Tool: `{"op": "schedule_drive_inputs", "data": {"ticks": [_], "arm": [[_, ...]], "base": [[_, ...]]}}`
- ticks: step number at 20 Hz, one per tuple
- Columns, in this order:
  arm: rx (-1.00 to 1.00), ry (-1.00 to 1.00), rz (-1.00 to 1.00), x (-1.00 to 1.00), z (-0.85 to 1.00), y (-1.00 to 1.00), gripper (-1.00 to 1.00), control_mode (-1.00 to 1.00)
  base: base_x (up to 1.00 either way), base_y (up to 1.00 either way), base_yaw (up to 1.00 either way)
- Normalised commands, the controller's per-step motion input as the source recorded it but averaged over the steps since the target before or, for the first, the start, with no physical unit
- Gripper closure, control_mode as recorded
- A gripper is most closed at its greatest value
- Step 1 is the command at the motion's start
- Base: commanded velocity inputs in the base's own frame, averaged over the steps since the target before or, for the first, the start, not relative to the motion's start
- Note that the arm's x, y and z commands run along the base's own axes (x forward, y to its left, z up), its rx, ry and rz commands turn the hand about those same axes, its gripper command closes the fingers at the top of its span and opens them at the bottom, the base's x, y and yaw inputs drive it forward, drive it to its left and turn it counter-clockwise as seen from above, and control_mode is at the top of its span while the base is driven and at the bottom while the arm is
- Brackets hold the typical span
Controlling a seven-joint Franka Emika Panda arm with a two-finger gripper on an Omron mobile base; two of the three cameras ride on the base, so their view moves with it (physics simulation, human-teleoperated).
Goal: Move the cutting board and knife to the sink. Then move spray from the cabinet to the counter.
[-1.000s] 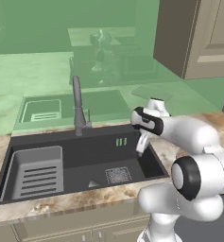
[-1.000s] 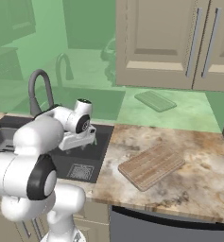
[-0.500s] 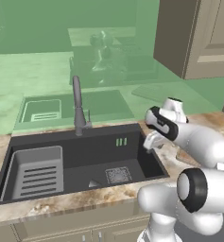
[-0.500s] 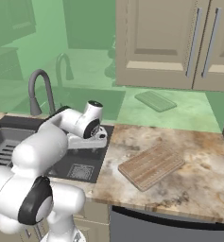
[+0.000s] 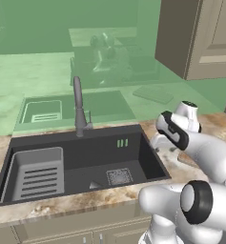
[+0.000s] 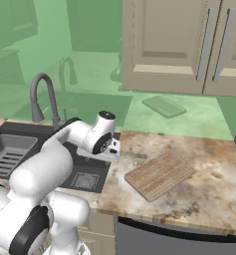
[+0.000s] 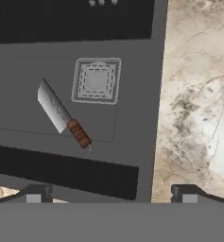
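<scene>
The knife [image 7: 61,118] lies flat on the floor of the dark sink [image 7: 47,47], beside the square drain [image 7: 96,80]. My gripper [image 7: 111,196] hangs open and empty above the sink's right rim, where basin meets marbled counter [image 7: 193,94]. The wooden cutting board [image 6: 159,174] rests on the counter to the right of the hand [image 6: 103,142], apart from it. Both doors of the cabinet [image 6: 189,45] stand shut. The spray is out of view.
A tall grey faucet [image 5: 78,107] rises behind the basin, and a ribbed rack insert [image 5: 35,174] fills its left end. Bare counter [image 6: 214,199] stretches right of the board.
My arm has swung right, from over the middle of the sink to its right rim near the board. The jaws have stayed wide apart.
</scene>
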Motion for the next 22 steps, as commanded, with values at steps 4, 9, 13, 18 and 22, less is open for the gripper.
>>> {"op": "schedule_drive_inputs", "data": {"ticks": [4, 9, 13, 18, 22], "arm": [[0.0, 0.0, -0.19, 0.11, 0.18, -0.54, -1.0, -1.0], [0.0, 0.0, -0.08, 0.16, 0.1, -0.65, -1.0, -1.0], [0.0, 0.0, -0.06, 0.2, 0.01, -0.61, -1.0, -1.0], [0.0, 0.0, -0.04, 0.27, 0.06, -0.63, -1.0, -1.0], [0.0, 0.0, -0.04, 0.28, 0.03, -0.61, -1.0, -1.0]], "base": [[0.0, 0.0, 0.0], [0.0, 0.0, 0.0], [0.0, 0.0, 0.0], [0.0, 0.0, 0.0], [0.0, 0.0, 0.0]]}}
